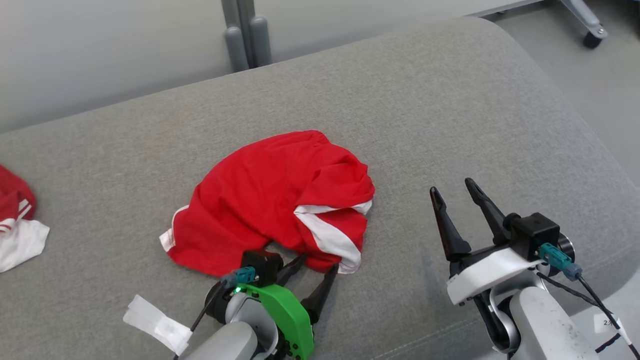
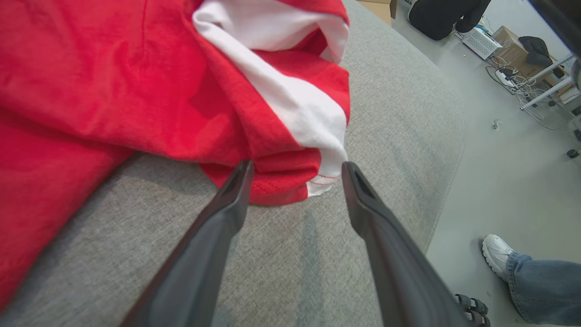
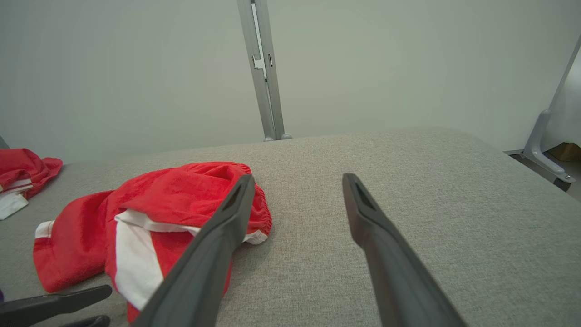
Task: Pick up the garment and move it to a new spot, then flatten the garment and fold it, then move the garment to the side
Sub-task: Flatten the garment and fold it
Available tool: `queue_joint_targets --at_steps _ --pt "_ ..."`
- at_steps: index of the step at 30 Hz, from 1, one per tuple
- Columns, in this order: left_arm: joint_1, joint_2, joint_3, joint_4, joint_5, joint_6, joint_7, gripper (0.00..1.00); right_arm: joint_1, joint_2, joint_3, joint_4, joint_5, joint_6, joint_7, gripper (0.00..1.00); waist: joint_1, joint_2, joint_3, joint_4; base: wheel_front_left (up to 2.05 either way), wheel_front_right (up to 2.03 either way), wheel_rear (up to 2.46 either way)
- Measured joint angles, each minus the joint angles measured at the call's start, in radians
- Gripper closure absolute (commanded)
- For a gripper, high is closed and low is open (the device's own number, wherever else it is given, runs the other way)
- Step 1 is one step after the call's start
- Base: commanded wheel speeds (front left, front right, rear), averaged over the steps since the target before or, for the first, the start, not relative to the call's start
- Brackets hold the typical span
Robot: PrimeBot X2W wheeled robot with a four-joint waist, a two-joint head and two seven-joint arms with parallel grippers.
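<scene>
Our left gripper (image 1: 318,262), fingers spread wide, straddles the near hem of the red-and-white garment (image 1: 270,200). We see the garment crumpled mid-way across the grey cushion (image 1: 425,110), long axis eight to two o'clock. At three o'clock our right gripper (image 1: 451,185) stands clear, fingers parted, pointing toward eleven.

Bright red garment (image 1: 270,200) with white side stripes, heathered grey cushion (image 1: 450,100), left gripper (image 1: 318,262) dark-fingered on vivid green, right gripper (image 1: 451,186) black on white, second garment (image 1: 15,220) red and white too, white shoe (image 2: 497,254), blue jeans (image 2: 544,281)
</scene>
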Motion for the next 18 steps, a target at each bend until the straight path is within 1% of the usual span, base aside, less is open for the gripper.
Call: queue_joint_targets --at_steps 5,8,9,14,15,17,18 --pt "-0.032 0.0 -0.002 0.04 0.003 0.042 0.0 0.0 -0.015 0.001 -0.007 -0.008 0.0 0.0 0.0 0.0 0.0 0.0 0.027 -0.056 0.0 0.0 0.0" --pt "-0.061 0.0 -0.005 0.073 0.042 0.08 0.0 0.0 -0.02 0.001 -0.02 -0.015 0.0 0.0 0.0 0.0 0.0 0.0 0.046 -0.084 0.0 0.0 0.0" --pt "-0.073 0.0 -0.013 0.085 0.059 0.085 0.001 0.0 -0.02 0.001 -0.026 -0.016 0.0 -0.001 0.0 0.0 0.0 0.0 0.054 -0.091 0.0 0.0 0.0" --pt "-0.099 0.0 -0.076 0.113 0.083 0.086 0.035 0.0 -0.02 0.002 -0.053 -0.024 0.0 -0.01 0.0 0.0 0.0 0.0 0.083 -0.111 0.0 0.0 0.0" --pt "-0.118 0.001 -0.101 0.121 0.112 0.093 0.042 0.04 -0.02 0.001 -0.061 -0.027 0.0 -0.011 0.0 0.0 0.0 0.0 0.087 -0.107 0.0 0.0 0.0" --pt "-0.133 0.0 -0.117 0.127 0.135 0.1 0.043 0.6 -0.02 0.002 -0.063 -0.029 0.0 -0.011 0.0 0.0 0.0 0.0 0.088 -0.098 0.0 0.0 0.0" --pt "-0.138 0.0 -0.123 0.129 0.143 0.103 0.042 1.0 -0.02 0.002 -0.063 -0.03 0.0 -0.011 0.0 0.0 0.0 0.0 0.087 -0.093 0.0 0.0 0.0"
